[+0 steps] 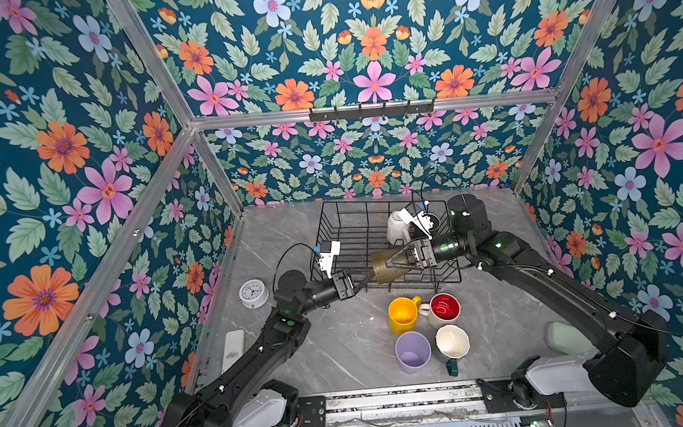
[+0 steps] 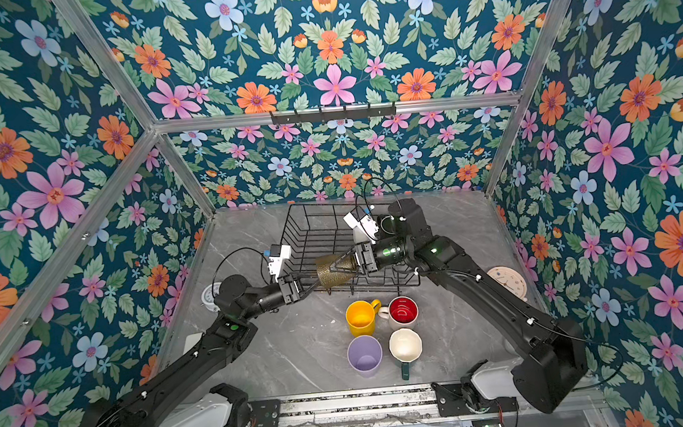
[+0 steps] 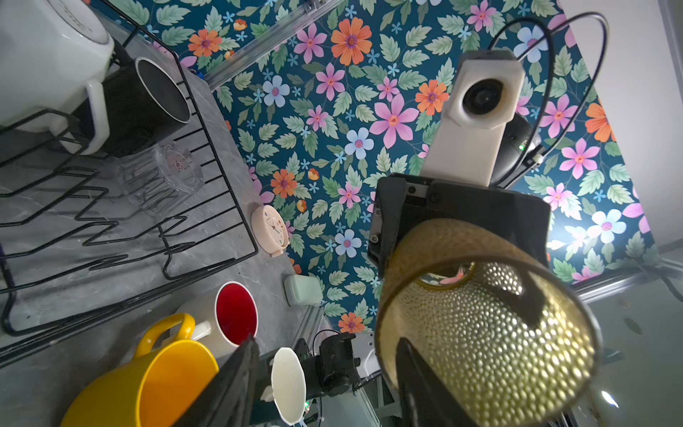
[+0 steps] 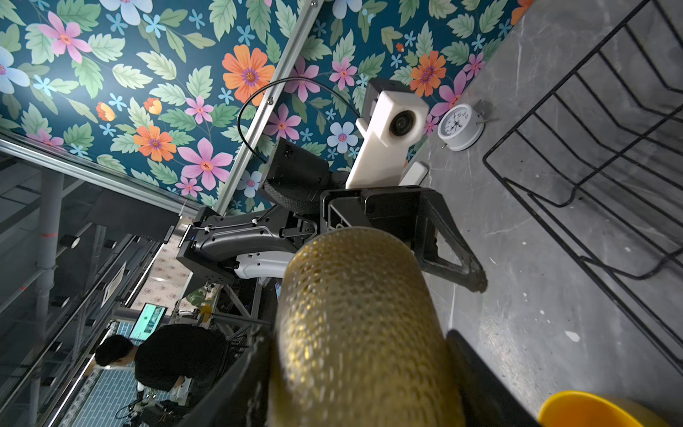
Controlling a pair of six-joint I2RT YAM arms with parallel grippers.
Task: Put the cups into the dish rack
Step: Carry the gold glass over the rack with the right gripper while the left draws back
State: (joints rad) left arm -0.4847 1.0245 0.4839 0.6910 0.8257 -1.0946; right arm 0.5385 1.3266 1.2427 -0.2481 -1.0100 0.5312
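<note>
**Desk:** Where are we on this one?

**Me:** Mid-handover, I reckon. I've got the olive-amber glass (image 1: 385,266) lying sideways in the air over the near edge of the dish rack (image 1: 354,238), mouth toward my left arm, base toward my right.

**Desk:** Who's carrying it?

**Me:** My right gripper (image 1: 395,261). Its jaws are closed on the outside of the glass, nearer the base, and in the right wrist view the dimpled wall fills the space between the fingers (image 4: 480,377). My left gripper (image 1: 364,281) stands open at the mouth. In the left wrist view one finger (image 3: 421,384) sits right at the rim and the other (image 3: 233,388) is well out to the side. Whether that near finger touches the glass, I can't tell.

**Desk:** Rack so far?

**Me:** White mug (image 1: 398,226), black mug (image 3: 144,107) and clear glass (image 3: 162,177) are in, grouped at the far right end. Yellow mug (image 1: 403,315), red-inside mug (image 1: 445,308), lilac tumbler (image 1: 412,351) and teal-and-cream mug (image 1: 452,343) stand close together on the table (image 1: 342,348).

**Desk:** Next?

**Me:** I'd draw the left straight back off the rim so it doesn't drag the glass. Then I'd carry it inward with the right and set it on bare wire left of the white mug. The hold is near one end of a bumpy wall, so I'd go gently.
</note>
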